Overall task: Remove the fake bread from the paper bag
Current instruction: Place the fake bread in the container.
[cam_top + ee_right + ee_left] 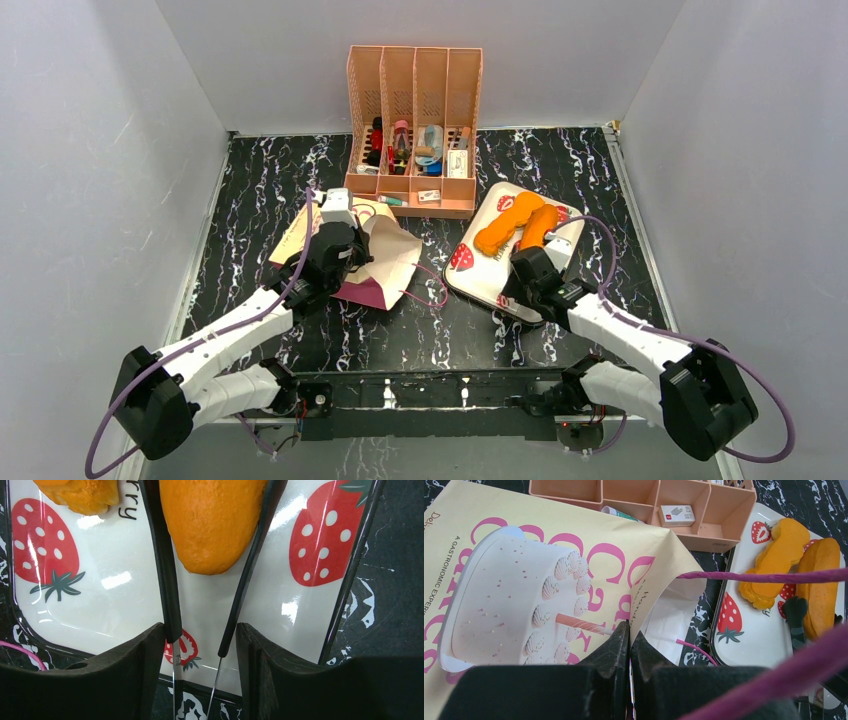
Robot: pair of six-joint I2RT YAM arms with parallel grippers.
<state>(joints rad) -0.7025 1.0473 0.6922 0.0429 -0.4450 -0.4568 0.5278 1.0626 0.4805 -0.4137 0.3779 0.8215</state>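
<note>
The paper bag [385, 262] lies left of centre, its printed cake side [524, 555] facing up. My left gripper [630, 632] is shut on the bag's edge by the mouth. Two pieces of orange fake bread [508, 225] [540, 226] rest on the strawberry tray [480, 282]. My right gripper [200, 630] holds black tongs [165, 580], one arm against each finger. The tongs' arms stand spread on either side of the end of one loaf [212, 520] without pressing it. The other loaf [80, 495] lies to its left. The bag's inside is partly visible.
A peach slotted organiser [413, 100] with small items stands at the back centre, close to the bag and the tray. A pink cord handle [435, 285] trails onto the black marbled table between the bag and the tray. White walls close three sides.
</note>
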